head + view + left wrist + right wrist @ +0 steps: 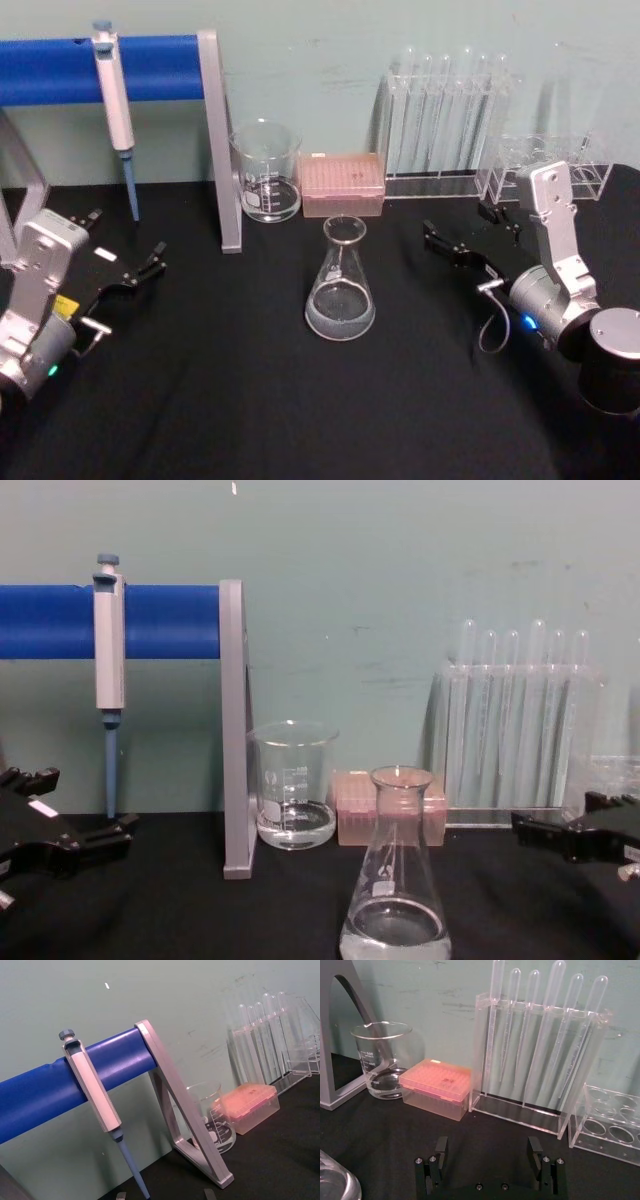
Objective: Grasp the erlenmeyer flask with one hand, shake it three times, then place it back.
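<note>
The erlenmeyer flask (pixel 340 290) stands upright on the black table at centre, with clear liquid in its base and a small white label (pixel 383 888); its edge shows in the right wrist view (pixel 335 1182). My left gripper (pixel 125 240) rests open at the left, well apart from the flask, and is seen low at the left edge in the chest view (pixel 80 805). My right gripper (pixel 465 228) is open to the flask's right, with nothing between its fingers (pixel 441 1147). Both grippers are raised above the table.
Behind the flask stand a glass beaker (pixel 268 175) and a pink tip box (pixel 343 185). A clear rack of tubes (pixel 440 125) and a low clear rack (pixel 555 165) are at the back right. A grey stand (pixel 220 140) with a blue bar holds a pipette (pixel 115 95).
</note>
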You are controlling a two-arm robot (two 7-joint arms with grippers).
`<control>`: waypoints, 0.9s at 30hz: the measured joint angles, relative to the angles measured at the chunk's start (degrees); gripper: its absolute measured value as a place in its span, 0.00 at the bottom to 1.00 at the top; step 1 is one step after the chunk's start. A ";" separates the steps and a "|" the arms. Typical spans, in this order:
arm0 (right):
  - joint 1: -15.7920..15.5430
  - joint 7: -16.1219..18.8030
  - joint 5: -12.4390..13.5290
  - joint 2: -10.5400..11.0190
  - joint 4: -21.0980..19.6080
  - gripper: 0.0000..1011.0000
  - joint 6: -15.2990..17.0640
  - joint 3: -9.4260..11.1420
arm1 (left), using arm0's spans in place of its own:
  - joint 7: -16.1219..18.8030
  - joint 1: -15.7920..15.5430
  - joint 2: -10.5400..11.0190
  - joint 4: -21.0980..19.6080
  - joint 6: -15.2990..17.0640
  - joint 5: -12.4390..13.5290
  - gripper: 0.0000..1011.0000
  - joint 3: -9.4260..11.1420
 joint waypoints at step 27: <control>-0.17 -0.20 0.20 0.23 -0.51 0.99 -0.08 -0.07 | 0.00 0.00 0.00 0.00 0.00 0.00 0.99 0.00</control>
